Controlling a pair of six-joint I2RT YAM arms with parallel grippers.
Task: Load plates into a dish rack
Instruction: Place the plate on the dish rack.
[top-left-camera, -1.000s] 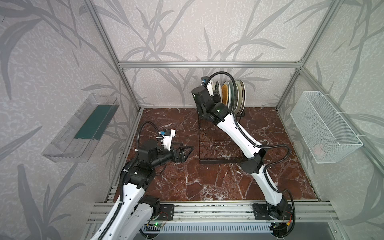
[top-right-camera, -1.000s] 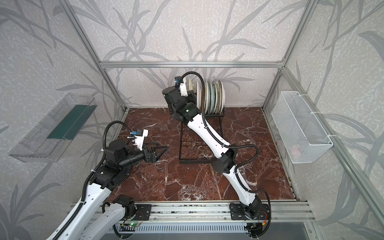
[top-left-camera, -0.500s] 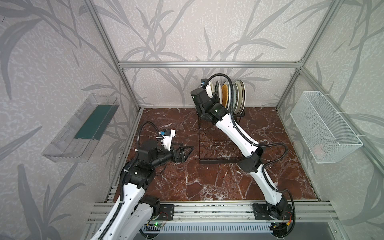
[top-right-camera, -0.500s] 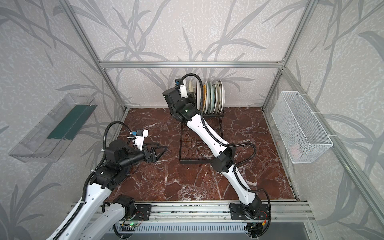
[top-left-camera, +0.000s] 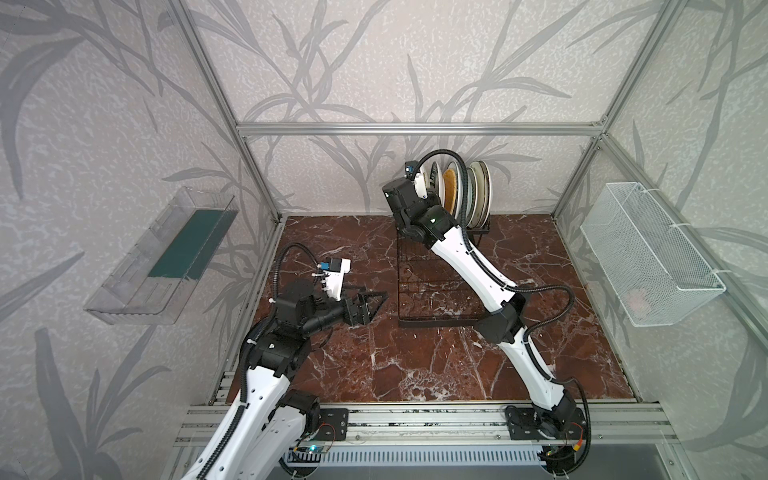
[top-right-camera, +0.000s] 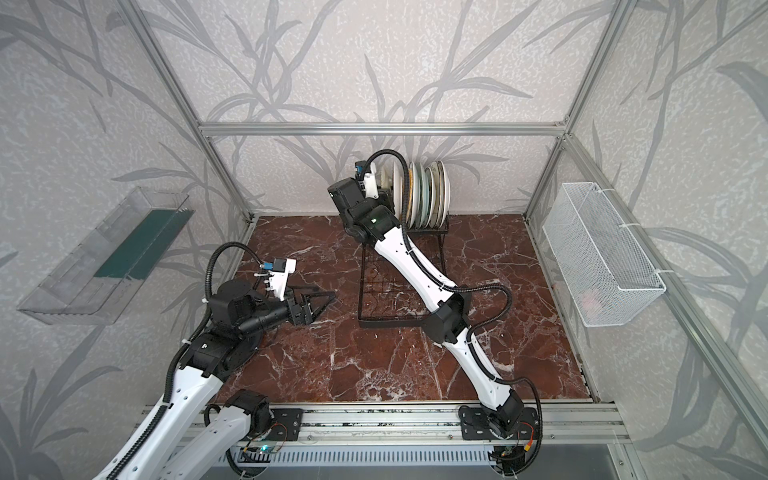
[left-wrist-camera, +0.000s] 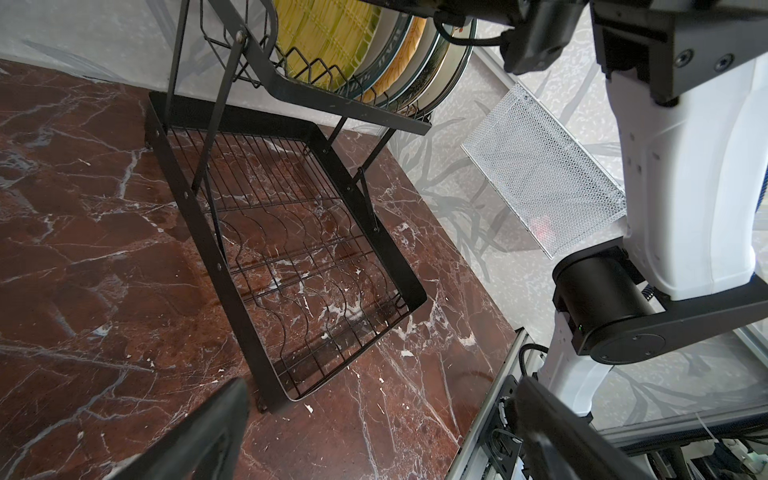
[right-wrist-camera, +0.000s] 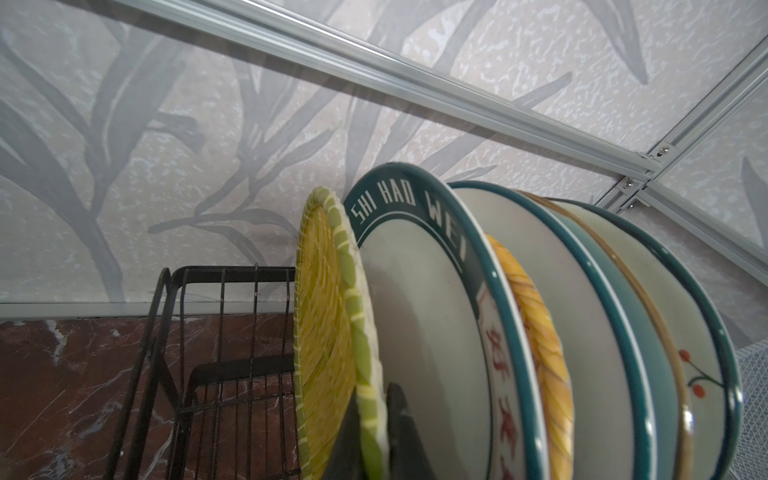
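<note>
The black wire dish rack (top-left-camera: 436, 322) (top-right-camera: 390, 322) (left-wrist-camera: 232, 286) stands at the back of the marble floor. Several plates (top-left-camera: 478, 195) (top-right-camera: 428, 191) (left-wrist-camera: 399, 50) stand on edge in its raised slot row. In the right wrist view my right gripper (right-wrist-camera: 374, 419) is shut on the rim of a yellow woven-pattern plate (right-wrist-camera: 324, 316), which stands upright at the near end of the row beside a teal-rimmed white plate (right-wrist-camera: 419, 316). My left gripper (top-left-camera: 374, 303) (top-right-camera: 322, 301) (left-wrist-camera: 382, 386) is open and holds nothing, well above the floor to the left of the rack's base.
A white mesh basket (top-left-camera: 648, 257) (top-right-camera: 598, 253) hangs on the right wall. On the left wall hangs a clear plastic bin (top-left-camera: 166, 257). The rack's flat grid tray (left-wrist-camera: 291, 232) holds nothing. My right arm (top-left-camera: 469, 266) reaches across above it.
My right wrist has shifted slightly at the plate row, still gripping the yellow plate. The left arm has not moved.
</note>
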